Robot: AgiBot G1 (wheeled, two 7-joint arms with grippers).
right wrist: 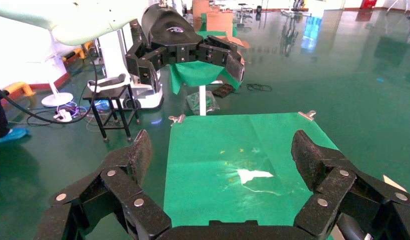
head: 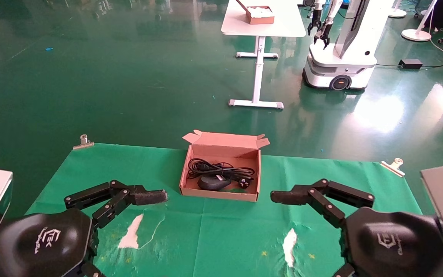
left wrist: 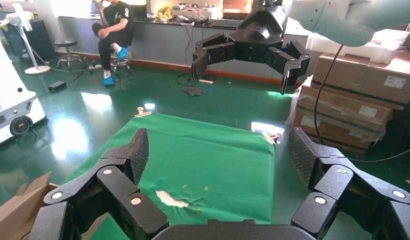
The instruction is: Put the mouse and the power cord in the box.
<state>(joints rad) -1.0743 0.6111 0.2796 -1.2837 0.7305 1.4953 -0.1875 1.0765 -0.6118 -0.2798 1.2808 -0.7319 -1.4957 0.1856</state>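
Both hands hover spread wide and empty over the green counter (head: 102,161), the left hand (head: 156,197) and right hand (head: 281,197) flanking the box (head: 218,194). Inside it, the mouse (head: 214,182) lies near the front wall with the cord (head: 221,169) coiled just behind

**Both items in the box, arms to either side**

On my table (head: 90,169), the box (head: 194,191) sits centred toward the far edge. Inside it the mouse (head: 213,182) lies at the near side, with the power cord (head: 221,169) behind it. My left gripper (head: 150,197) hangs left of the box, my right gripper (head: 285,197) right of it, both spread wide.
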